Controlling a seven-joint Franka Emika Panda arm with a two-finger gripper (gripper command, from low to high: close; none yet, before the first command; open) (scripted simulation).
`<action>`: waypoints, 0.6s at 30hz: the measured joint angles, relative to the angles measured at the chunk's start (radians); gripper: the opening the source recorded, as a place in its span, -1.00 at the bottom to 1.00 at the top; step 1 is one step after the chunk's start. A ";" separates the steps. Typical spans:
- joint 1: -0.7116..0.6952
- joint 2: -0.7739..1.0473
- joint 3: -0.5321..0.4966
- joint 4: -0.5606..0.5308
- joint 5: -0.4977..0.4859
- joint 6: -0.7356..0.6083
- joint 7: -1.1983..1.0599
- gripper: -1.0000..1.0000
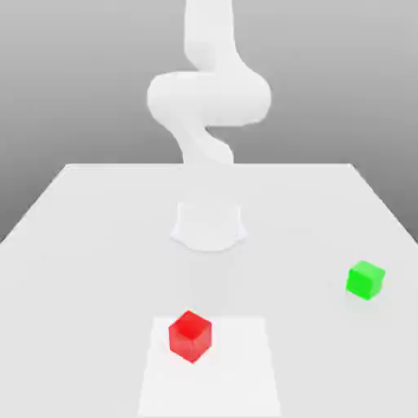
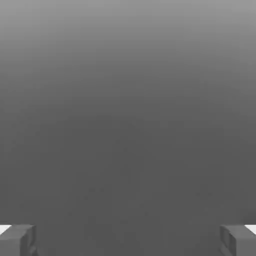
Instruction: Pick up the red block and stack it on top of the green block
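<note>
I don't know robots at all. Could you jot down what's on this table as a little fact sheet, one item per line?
Table: white, flat
Red block: near the front, on a paler square patch
Green block: toward the exterior view's right, apart from the red one
Stacked: not yet, both blocks sit on the table
Arm: white, rising from a base behind the blocks
Gripper: open, holding nothing

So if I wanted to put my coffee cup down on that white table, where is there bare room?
Plenty. The table holds two small cubes: the red block near the front edge and the green block toward the exterior view's right. The whole exterior view's left side is bare, as is the wide strip between the blocks. Busiest is the middle back, where the arm's base stands.
</note>
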 joint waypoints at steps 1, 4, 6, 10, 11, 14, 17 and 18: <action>-0.019 0.038 0.017 -0.024 -0.010 0.023 0.034 0.00; -0.070 0.151 0.059 -0.094 -0.038 0.091 0.130 0.00; -0.100 0.225 0.080 -0.140 -0.055 0.135 0.192 0.00; -0.151 0.374 0.107 -0.232 -0.081 0.223 0.312 0.00; -0.162 0.412 0.111 -0.255 -0.085 0.247 0.340 0.00; -0.184 0.533 0.113 -0.330 -0.082 0.322 0.421 0.00; -0.188 0.644 0.108 -0.404 -0.035 0.397 0.468 0.00; -0.186 0.677 0.108 -0.427 -0.005 0.420 0.472 0.00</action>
